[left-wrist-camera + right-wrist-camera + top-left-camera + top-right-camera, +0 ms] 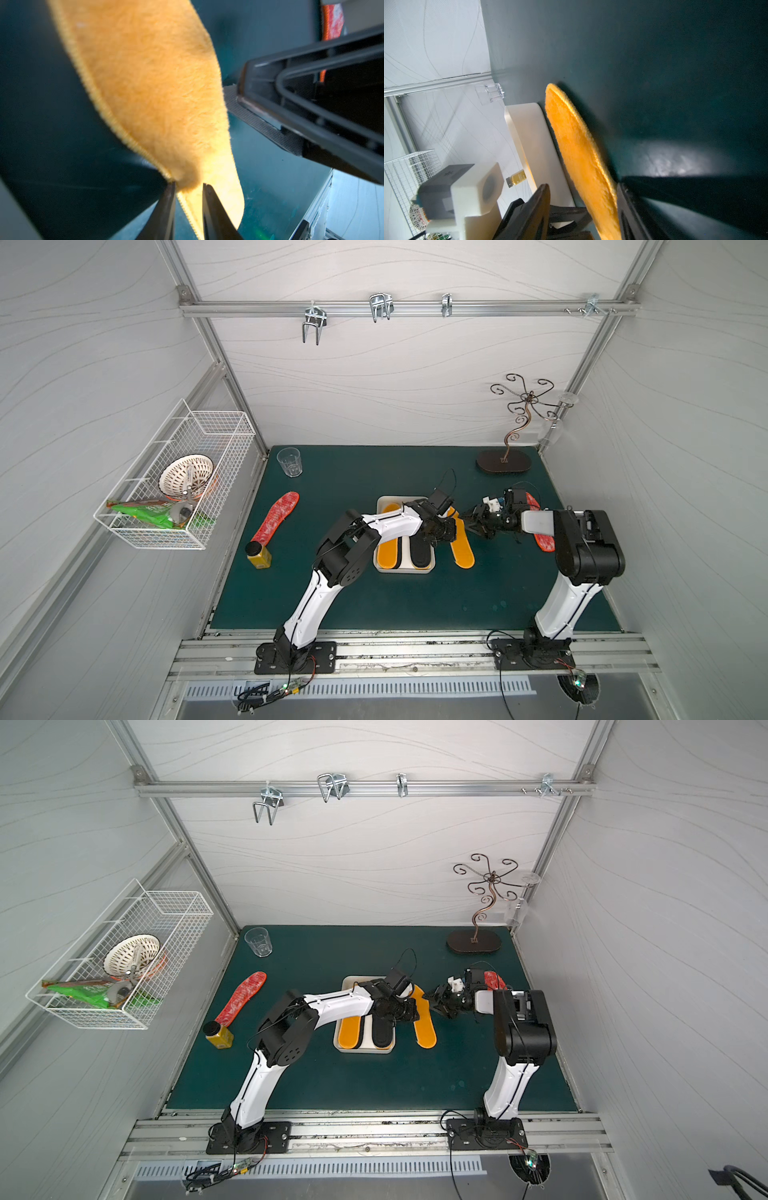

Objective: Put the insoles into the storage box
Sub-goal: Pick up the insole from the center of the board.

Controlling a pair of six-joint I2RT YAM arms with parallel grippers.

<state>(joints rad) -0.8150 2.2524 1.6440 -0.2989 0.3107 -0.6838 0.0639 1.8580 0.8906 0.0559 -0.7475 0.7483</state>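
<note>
Two colours inside storage box (405,570) — orange-yellow insole (390,558), black insole (420,554).

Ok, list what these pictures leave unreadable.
- Storage box contents: the left arm covers its far half in both top views.
- Red insole by the right arm: mostly under that arm.
</note>
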